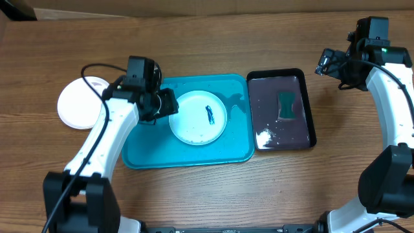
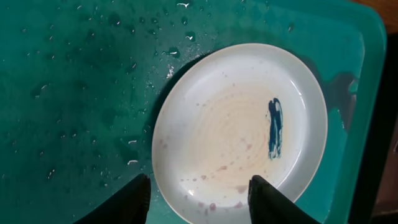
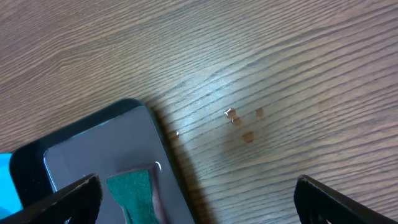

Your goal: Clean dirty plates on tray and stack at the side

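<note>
My left gripper [image 2: 199, 202] is half open over the turquoise tray [image 2: 74, 93]. Its two dark fingers [image 2: 134, 199] show at the bottom of the wrist view. One is over the wet tray floor just outside the rim of the white plate [image 2: 239, 130], and the other is over the plate's lower edge. I cannot tell from here whether either finger touches the plate.

The plate lies flat near the middle of the tray. A short blue-green smear [image 2: 274, 127] sits right of its centre, and faint brownish flecks are scattered lower down. Water drops [image 2: 134, 143] bead on the tray along the plate's left side and across the upper part of that view.

In the overhead view a pale plate [image 1: 79, 103] rests on the table [image 1: 194, 39] at the far left, well apart from the tray. It may be more than one plate stacked, but the view is too small to be sure.

My right gripper [image 3: 198, 186] is spread wide and holds nothing. It hangs over bare wood in the upper right of the overhead view. Below it, in its wrist view, are a few small specks [image 3: 239, 121] on the table and the rounded corner of the black tray [image 3: 93, 140]. That tray has a purplish inside and sits just beside the turquoise tray's right edge. A green sponge [image 1: 287, 105] lies in it, with a patch of white glare [image 1: 264, 137] in its lower left corner.
</note>
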Robot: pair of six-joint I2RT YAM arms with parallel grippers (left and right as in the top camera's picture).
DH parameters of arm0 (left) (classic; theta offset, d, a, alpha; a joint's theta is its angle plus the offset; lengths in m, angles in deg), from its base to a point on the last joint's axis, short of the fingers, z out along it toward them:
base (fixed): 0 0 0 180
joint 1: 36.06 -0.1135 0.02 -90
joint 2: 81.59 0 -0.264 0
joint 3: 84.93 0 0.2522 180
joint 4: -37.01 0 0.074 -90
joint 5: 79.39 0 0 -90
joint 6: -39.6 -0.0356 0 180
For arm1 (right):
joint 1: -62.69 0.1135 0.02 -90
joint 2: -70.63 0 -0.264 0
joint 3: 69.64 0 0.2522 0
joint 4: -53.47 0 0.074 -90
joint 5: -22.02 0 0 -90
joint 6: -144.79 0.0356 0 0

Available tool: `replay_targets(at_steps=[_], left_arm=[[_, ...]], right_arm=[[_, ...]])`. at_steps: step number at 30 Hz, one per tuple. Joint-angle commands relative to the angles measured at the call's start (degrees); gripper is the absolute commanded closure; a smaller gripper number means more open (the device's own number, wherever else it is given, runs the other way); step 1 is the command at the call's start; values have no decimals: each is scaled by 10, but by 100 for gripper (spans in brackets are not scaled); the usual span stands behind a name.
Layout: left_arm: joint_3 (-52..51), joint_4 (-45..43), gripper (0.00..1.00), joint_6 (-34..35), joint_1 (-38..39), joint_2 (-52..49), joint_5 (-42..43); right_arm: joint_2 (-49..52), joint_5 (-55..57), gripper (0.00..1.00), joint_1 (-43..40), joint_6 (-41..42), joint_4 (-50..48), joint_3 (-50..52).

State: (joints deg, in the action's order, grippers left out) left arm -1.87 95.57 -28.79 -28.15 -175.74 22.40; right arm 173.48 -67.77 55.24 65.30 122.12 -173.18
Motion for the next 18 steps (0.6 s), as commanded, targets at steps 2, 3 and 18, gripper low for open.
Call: replay_targets(at_steps=[2,3,18], left_arm=[[10,11,68,-49,4,-70,-4],[10,11,69,-49,3,-78,-4],[9,0,78,-49,4,-134,-34]], right_arm=[[-9,-1,0,2,4,-3,-3],[-9,-1,0,2,4,-3,-3],[-9,-1,0,2,4,-3,-3]])
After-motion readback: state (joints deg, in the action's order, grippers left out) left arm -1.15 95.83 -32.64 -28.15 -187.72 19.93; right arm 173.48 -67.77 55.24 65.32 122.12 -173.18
